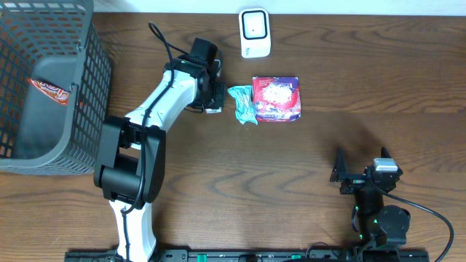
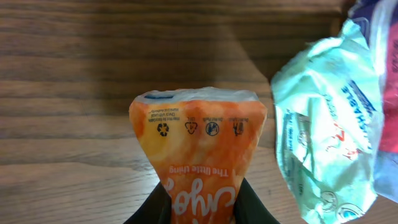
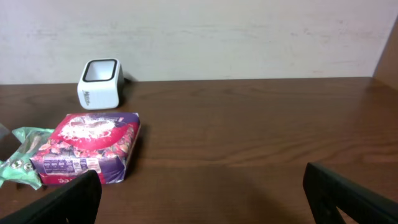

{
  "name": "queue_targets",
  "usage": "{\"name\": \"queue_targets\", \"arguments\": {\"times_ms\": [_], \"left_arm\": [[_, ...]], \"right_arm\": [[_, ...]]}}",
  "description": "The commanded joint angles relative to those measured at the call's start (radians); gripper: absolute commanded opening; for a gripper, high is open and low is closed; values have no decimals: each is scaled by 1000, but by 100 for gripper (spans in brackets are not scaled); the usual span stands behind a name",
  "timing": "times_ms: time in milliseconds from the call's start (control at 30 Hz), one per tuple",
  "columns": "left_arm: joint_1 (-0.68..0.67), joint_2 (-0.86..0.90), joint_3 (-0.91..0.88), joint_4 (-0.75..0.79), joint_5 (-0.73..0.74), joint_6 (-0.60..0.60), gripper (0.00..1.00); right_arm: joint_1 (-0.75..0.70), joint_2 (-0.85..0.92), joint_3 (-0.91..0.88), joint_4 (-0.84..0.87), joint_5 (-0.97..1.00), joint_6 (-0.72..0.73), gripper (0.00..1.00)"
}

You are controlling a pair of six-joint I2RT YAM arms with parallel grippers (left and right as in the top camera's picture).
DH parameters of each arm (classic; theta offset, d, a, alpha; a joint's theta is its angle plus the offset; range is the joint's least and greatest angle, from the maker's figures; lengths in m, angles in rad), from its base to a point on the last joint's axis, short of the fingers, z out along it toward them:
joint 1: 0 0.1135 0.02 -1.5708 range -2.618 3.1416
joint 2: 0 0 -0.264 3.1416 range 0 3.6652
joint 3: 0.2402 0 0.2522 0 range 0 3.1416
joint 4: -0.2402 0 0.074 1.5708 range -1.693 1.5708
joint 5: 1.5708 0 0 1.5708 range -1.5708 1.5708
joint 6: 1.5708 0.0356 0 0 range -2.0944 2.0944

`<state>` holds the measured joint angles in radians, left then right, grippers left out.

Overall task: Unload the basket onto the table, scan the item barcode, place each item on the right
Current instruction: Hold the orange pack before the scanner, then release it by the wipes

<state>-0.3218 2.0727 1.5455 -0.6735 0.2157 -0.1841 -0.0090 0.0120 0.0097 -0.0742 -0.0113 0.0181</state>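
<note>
Packet status: the orange snack packet is pinched between the narrow-set fingers of the left gripper. Its sealed end, with the recycling marks, sticks out ahead of the claw. In the overhead view it sits on the arms' side of the scanner and a little to the left of it, short of the window. A crumpled teal packet and a red-and-purple box lie side by side on the table in front of the scanner, apparently touching. The right gripper is spread wide, holds nothing, and is parked far from the scanner. No barcode shows on the face turned to the wrist camera; it is probably on the other side, or lower down under the fingers. Judgement for the step: let go of the orange packet here, beside the teal packet. Risk: the soft film may crease across the bars, and the free end may droop.
</note>
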Motion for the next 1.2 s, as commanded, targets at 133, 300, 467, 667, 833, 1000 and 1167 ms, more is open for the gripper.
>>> {"name": "queue_targets", "arguments": {"times_ms": [133, 300, 467, 667, 833, 1000, 1167], "left_arm": [[-16, 14, -10, -3, 8, -12, 8], [-17, 14, -16, -3, 9, -14, 8], [-22, 15, -25, -3, 9, -47, 8], [-27, 15, -25, -3, 9, -62, 17], [-27, 14, -25, 5, 9, -62, 26], [-27, 8, -11, 7, 9, -61, 27], [-27, -29, 22, 8, 13, -61, 40]], "right_arm": [[3, -2, -4, 0, 2, 14, 99], [3, -1, -5, 0, 2, 14, 99], [3, -1, -4, 0, 2, 14, 99], [3, -2, -5, -1, 2, 14, 99], [3, -2, -5, 0, 2, 14, 99], [3, -1, -5, 0, 2, 14, 99], [3, -1, -4, 0, 2, 14, 99]]}}
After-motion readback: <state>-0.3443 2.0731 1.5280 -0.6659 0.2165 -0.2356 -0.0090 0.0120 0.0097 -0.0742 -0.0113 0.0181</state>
